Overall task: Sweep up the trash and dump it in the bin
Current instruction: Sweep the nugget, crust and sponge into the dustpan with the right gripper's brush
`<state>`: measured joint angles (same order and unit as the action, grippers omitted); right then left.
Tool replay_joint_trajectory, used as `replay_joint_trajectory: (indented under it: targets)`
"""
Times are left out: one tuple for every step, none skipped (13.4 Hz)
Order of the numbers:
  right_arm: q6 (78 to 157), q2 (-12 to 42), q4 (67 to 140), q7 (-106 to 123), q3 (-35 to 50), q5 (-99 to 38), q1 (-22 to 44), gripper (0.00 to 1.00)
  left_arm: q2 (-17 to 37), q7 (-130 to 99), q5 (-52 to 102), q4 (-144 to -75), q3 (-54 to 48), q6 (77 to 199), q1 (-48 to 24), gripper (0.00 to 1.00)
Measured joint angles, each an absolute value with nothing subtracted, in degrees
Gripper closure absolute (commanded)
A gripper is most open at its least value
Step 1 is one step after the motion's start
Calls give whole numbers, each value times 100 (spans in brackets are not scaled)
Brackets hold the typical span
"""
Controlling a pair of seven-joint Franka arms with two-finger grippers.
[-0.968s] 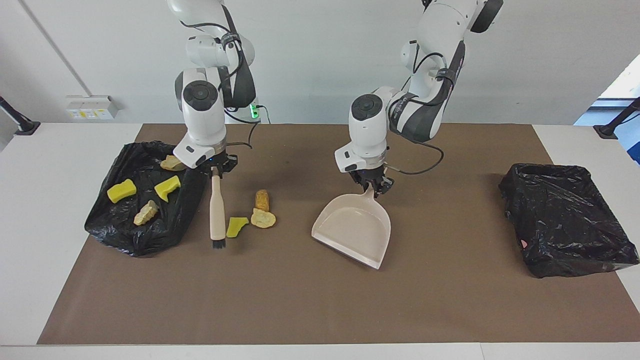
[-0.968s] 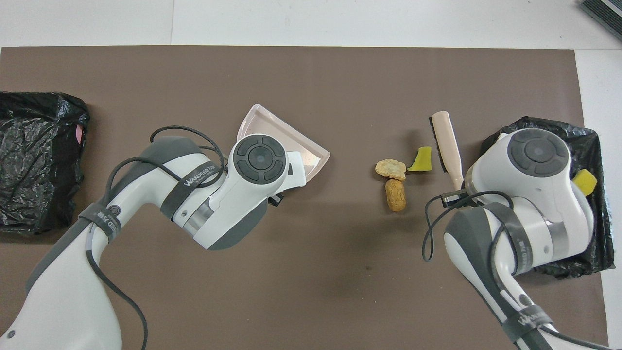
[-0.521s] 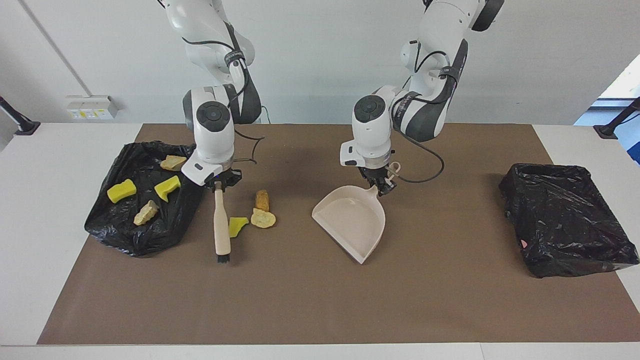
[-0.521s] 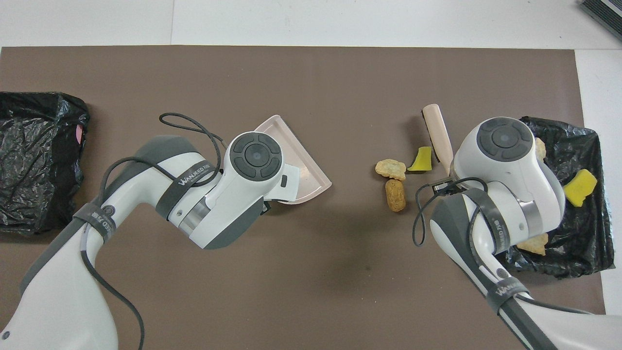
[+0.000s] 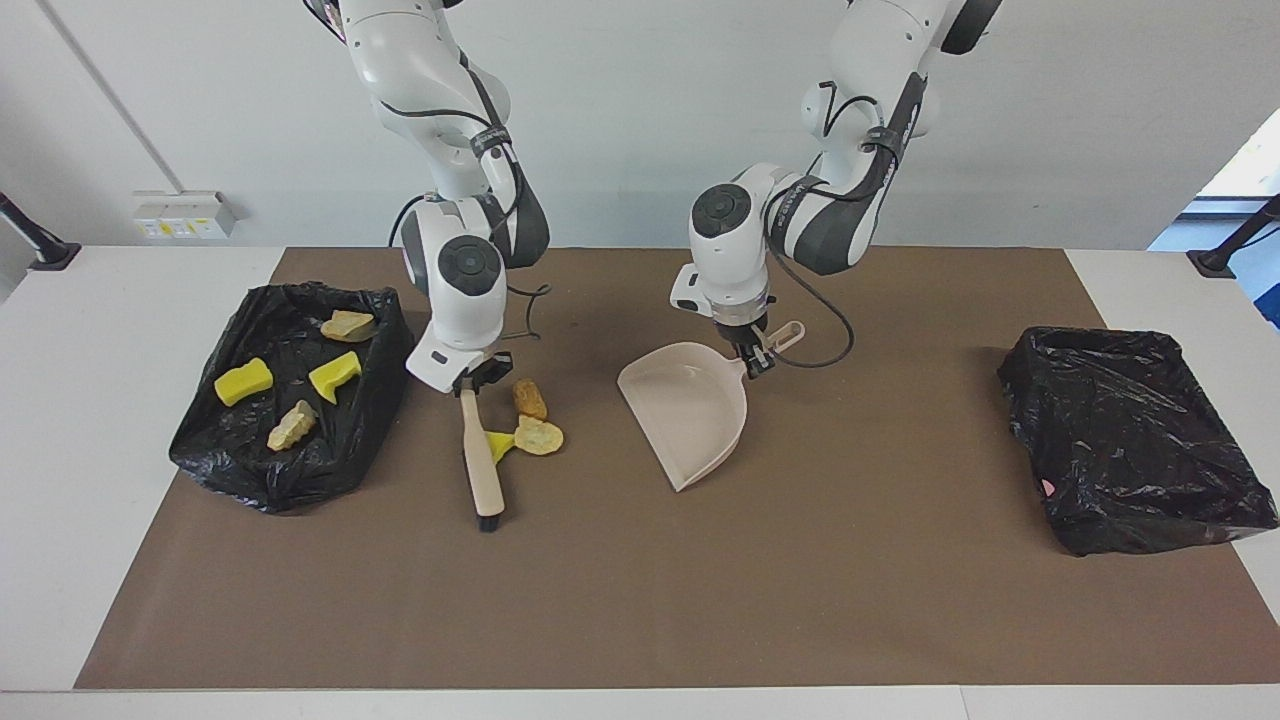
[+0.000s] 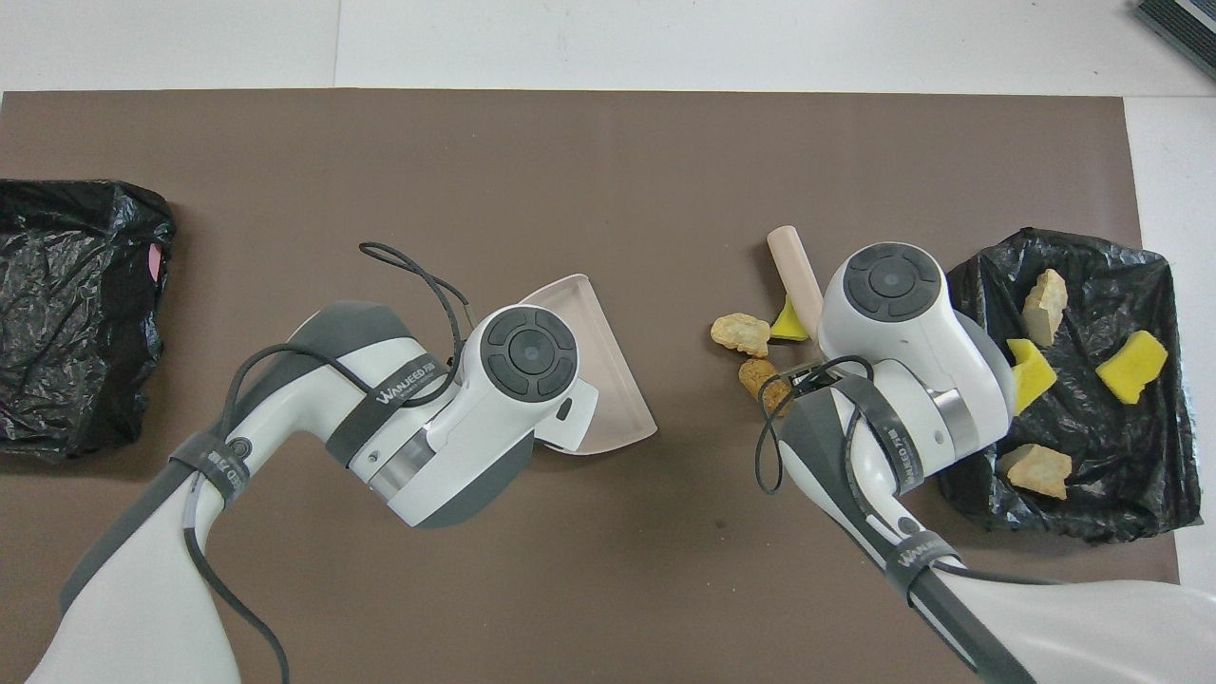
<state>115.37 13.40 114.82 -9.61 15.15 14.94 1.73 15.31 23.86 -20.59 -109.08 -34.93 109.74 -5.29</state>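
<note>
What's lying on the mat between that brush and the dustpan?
Three scraps of trash beside the brush: a yellow sponge bit, a pale foam chunk and an orange-brown lump. Up to the dustpan the mat is bare, clearest in the facing view.

A dark strap (image 6: 404, 394) wrapped around the left arm's forearm carries white lettering that reads roughly "WANJEED", followed by small characters too fine to make out. A like strap (image 6: 920, 551) on the right arm bears the same word.
</note>
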Motion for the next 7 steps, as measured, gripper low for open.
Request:
replay_joint_trajectory:
  targets:
    - [11536,1339,11471,-963,1525,1318,243,100,1473,2417,-2059,-11017,-3571,10986,-529,100]
    - [11534,1339,11462,-963,1540,1118,321,100,1417,2420,-2059,-11126,-3650,11014,-531,100]
    - [11532,1338,11449,-963,1559,876,419,100,1367,2420,-2059,-11238,-3695,11064,-531,100]
    - [11532,1338,11436,-963,1577,673,503,100,1338,2421,-2059,-11300,-3707,11095,-530,100]
    - [11532,1338,11427,-963,1607,445,578,100,1324,2424,-2059,-11328,-3709,11110,-530,100]
    - [11533,1338,11417,-963,1654,221,642,100,1320,2431,-2059,-11340,-3709,11113,-530,100]
    - [11537,1338,11411,-963,1725,32,675,100,1315,2437,-2059,-11354,-3709,11114,-530,100]
